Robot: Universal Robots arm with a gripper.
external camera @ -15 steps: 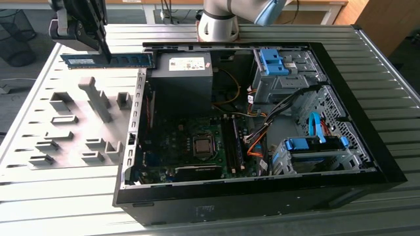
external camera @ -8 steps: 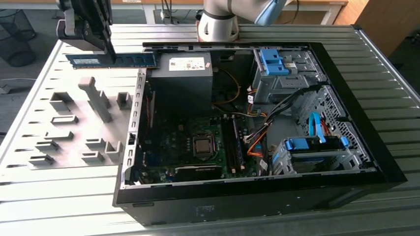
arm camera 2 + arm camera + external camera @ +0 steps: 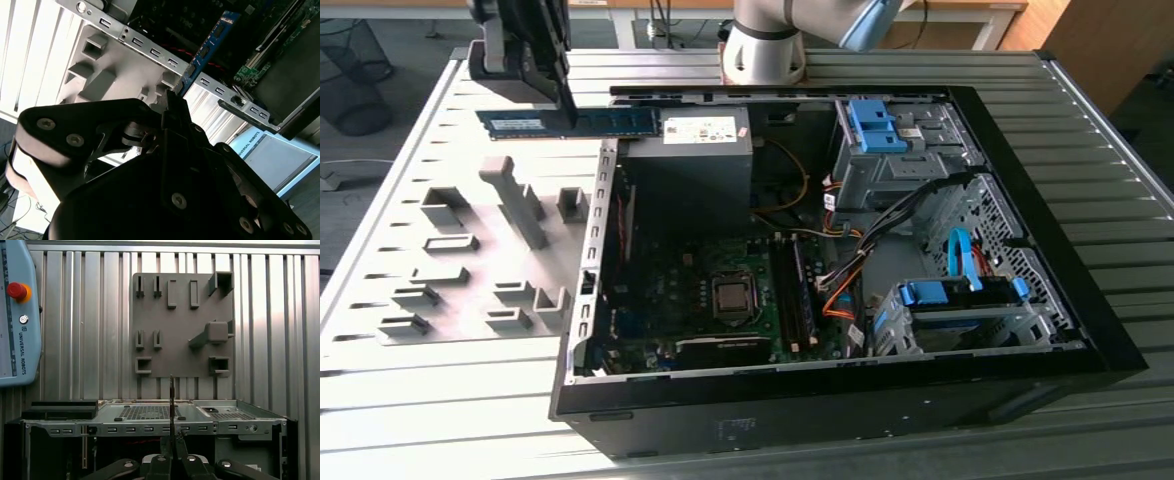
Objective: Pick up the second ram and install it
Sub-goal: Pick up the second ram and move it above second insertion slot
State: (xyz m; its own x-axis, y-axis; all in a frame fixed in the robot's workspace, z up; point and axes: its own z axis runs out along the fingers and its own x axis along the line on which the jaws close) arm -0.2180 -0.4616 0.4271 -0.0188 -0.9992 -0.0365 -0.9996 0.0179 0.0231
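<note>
You are catching the job at its carrying stage. The black gripper point(image 3: 566, 100) has its fingers closed on the second ram point(image 3: 607, 122), a long, thin blue circuit-board stick with a row of black chips. In the first wrist view the fingertips are pinching the stick point(image 3: 210, 47) edge-on point(image 3: 171, 400). In the exterior view the stick is held level in the air by the far left corner of the open black tower computer case point(image 3: 1094, 310), beyond the grey plastic fixture plate point(image 3: 480, 225) on the ribbed metal table point(image 3: 427, 400). It is already hanging clear. So the grasp is looking done, while the carry and the seating are not. The long black memory slots point(image 3: 797, 290) inside the case are sitting well apart from the stick.
</note>
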